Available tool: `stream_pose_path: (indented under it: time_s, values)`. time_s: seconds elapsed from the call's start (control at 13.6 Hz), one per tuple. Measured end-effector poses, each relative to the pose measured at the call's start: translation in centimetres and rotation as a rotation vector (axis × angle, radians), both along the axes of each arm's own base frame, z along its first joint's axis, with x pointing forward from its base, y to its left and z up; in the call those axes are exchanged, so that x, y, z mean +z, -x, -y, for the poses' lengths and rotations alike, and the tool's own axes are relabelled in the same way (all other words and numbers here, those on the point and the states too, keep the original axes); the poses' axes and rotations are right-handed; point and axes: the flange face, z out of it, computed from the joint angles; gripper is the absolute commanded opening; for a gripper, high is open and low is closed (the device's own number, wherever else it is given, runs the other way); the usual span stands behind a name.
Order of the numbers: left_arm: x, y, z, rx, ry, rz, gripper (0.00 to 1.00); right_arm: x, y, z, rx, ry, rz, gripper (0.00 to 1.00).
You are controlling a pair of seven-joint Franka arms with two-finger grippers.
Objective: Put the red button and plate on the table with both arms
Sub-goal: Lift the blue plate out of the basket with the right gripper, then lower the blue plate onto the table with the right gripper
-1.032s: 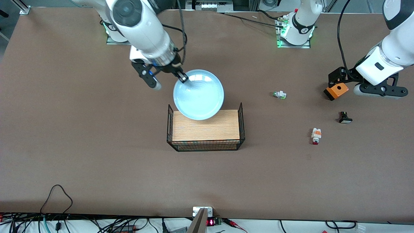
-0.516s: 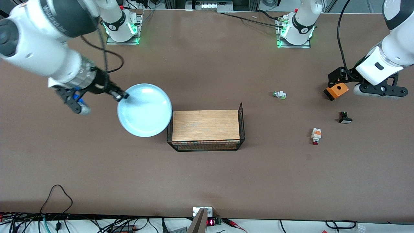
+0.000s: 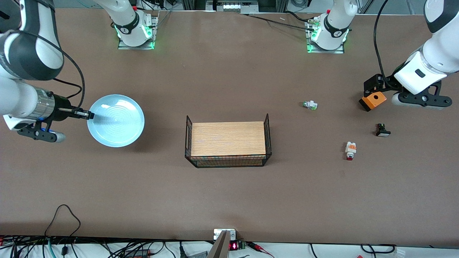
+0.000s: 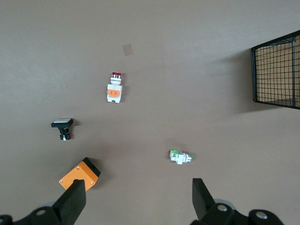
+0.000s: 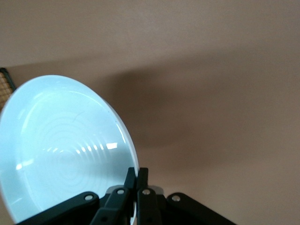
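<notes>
The pale blue plate (image 3: 115,120) hangs well above the table (image 3: 229,200) near the right arm's end, casting a shadow. My right gripper (image 3: 88,115) is shut on its rim; in the right wrist view the fingers (image 5: 137,176) pinch the edge of the tilted plate (image 5: 61,154). The red button (image 3: 350,150) lies on its side on the table near the left arm's end, and it also shows in the left wrist view (image 4: 115,89). My left gripper (image 3: 374,86) waits open and empty above an orange box; its fingers stand wide apart in the left wrist view (image 4: 136,201).
A black wire stand with a wood top (image 3: 228,143) stands mid-table. An orange box (image 3: 373,100), a green-capped button (image 3: 309,105) and a black button with a white cap (image 3: 382,130) lie near the red button. Cables run along the table's front edge.
My right arm has swung the plate from over the wire stand toward the right arm's end of the table and brought it lower. The left arm has not moved.
</notes>
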Motion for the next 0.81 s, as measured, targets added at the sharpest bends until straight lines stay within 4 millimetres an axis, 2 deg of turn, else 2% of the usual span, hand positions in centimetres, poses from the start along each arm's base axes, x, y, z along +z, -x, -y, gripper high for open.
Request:
stream_pose_path:
  time_s: [0.22, 0.52, 0.66, 0.74, 0.81]
  values:
    - [0.0, 0.0, 0.0, 0.0, 0.0, 0.0, 1.0, -6.5, 0.8, 2.9, 0.085, -0.01, 0.043, 0.0]
    - [0.0, 0.0, 0.1, -0.001, 0.0, 0.0, 1.0, -16.8, 4.5, 6.1, 0.182, -0.006, 0.083, 0.0]
    - [0.0, 0.0, 0.1, -0.001, 0.0, 0.0, 1.0, -20.8, 6.0, 7.5, 0.23, 0.002, 0.095, 0.0]
    - [0.0, 0.0, 0.1, -0.001, 0.0, 0.0, 1.0, -22.0, 6.3, 8.0, 0.246, 0.004, 0.096, 0.08]
    - [0.0, 0.0, 0.1, -0.002, 0.0, 0.0, 1.0, -22.7, 6.3, 8.3, 0.256, 0.006, 0.1, 0.61]
